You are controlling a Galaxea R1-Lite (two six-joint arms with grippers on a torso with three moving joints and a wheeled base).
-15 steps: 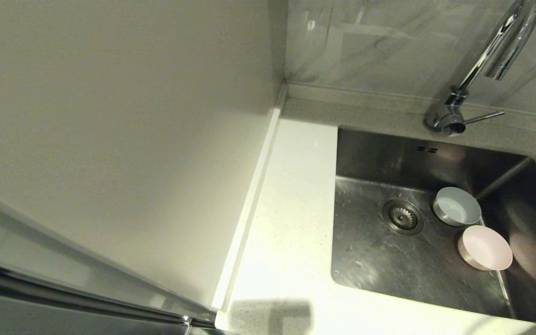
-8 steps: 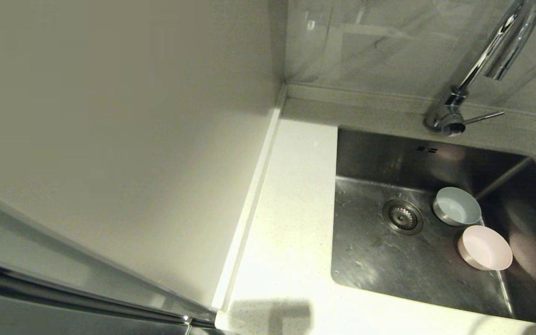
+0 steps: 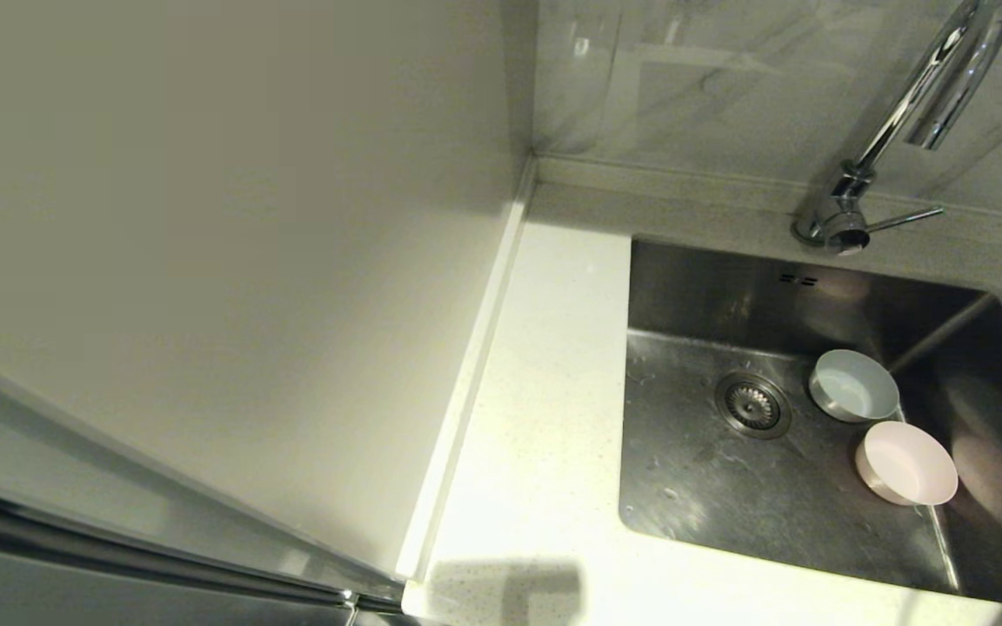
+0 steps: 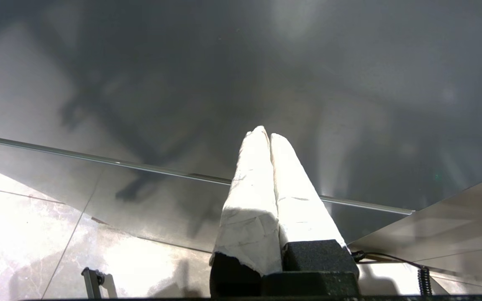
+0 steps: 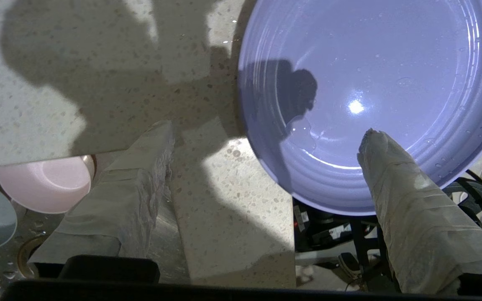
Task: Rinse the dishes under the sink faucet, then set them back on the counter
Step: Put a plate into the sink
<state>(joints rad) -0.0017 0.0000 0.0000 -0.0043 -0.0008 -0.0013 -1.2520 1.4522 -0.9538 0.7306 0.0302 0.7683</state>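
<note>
In the head view the pale blue-grey bowl (image 3: 853, 385) and the pale pink bowl (image 3: 905, 462) sit upright side by side in the steel sink (image 3: 692, 487), right of the drain strainer (image 3: 752, 404). The chrome faucet (image 3: 910, 113) arches over the back edge. Neither gripper shows there. The right wrist view has the lilac plate (image 5: 370, 92) lying on the speckled counter (image 5: 57, 83), wet, its rim overhanging the counter's front edge. My right gripper (image 5: 266, 133) is open above it, one finger (image 5: 391, 167) over the plate's inside, the other over bare counter. My left gripper (image 4: 266, 134) is shut, empty, parked low.
A plain pale side panel (image 3: 205, 217) rises left of the counter behind a raised edge strip (image 3: 475, 365). Grey marbled tile (image 3: 684, 78) backs the sink. The left wrist faces a grey metal front (image 4: 241, 75) above floor tiles (image 4: 23, 234).
</note>
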